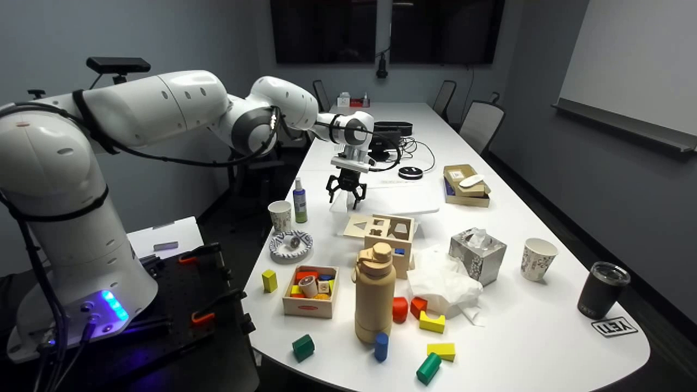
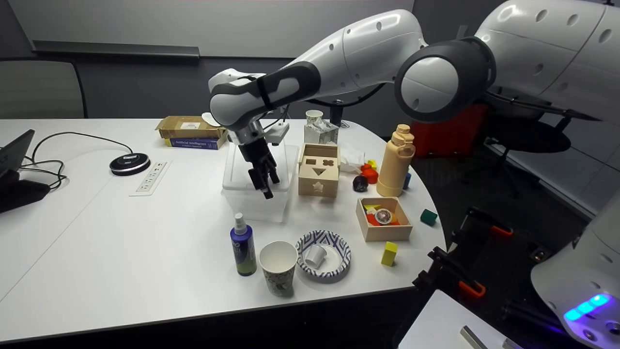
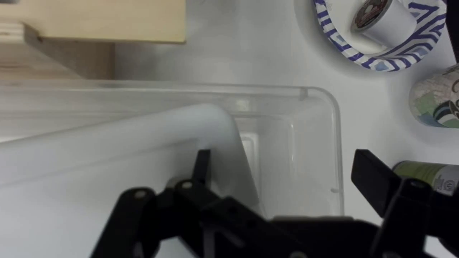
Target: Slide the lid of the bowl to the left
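Two fingers (image 3: 371,179) of your gripper (image 3: 284,165) stand wide apart with nothing pinched between them: in the wrist view one reaches over the lid (image 3: 82,193), and the other shows past the end rim of the box (image 3: 339,154), above the table (image 3: 247,61). The lid lies below the gripper, askew on the box, its short edge set back from that rim, so a strip of the inside shows between your fingers. You cannot tell whether the inner finger touches the lid. Whose left is meant you cannot tell, so settle the direction first. Your likely step is a one-finger push, and its weak point is being so near a corner: force there may turn the lid more than slide it, and hard downward pressure may tip that corner into the gap. Too little pressure, and the finger probably skids over the smooth plastic. If you close up or travel inward while low, the outer finger may hook the rim and haul the whole box along, perhaps into the sorter (image 2: 318,182) just beside it, off to the gripper's side. The spray bottle (image 3: 426,174), near the outer finger, looks easy to topple if you swing outward.
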Robot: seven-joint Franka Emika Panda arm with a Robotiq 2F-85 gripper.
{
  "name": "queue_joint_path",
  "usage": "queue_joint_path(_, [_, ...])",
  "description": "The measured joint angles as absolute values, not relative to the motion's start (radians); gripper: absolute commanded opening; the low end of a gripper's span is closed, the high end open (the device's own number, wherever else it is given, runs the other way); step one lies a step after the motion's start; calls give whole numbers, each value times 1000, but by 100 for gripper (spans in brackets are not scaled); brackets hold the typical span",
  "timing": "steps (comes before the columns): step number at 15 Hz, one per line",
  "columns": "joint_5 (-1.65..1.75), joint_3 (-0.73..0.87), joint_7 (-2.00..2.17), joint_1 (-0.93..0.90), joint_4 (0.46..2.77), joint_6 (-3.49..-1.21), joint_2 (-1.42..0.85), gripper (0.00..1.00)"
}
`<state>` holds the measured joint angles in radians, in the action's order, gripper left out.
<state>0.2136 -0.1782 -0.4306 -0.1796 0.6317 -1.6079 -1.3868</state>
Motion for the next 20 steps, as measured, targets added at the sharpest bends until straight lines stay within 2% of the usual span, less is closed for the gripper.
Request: queue_joint_path(20, [211,-262,-431,-185,630,-1532,-1393,100])
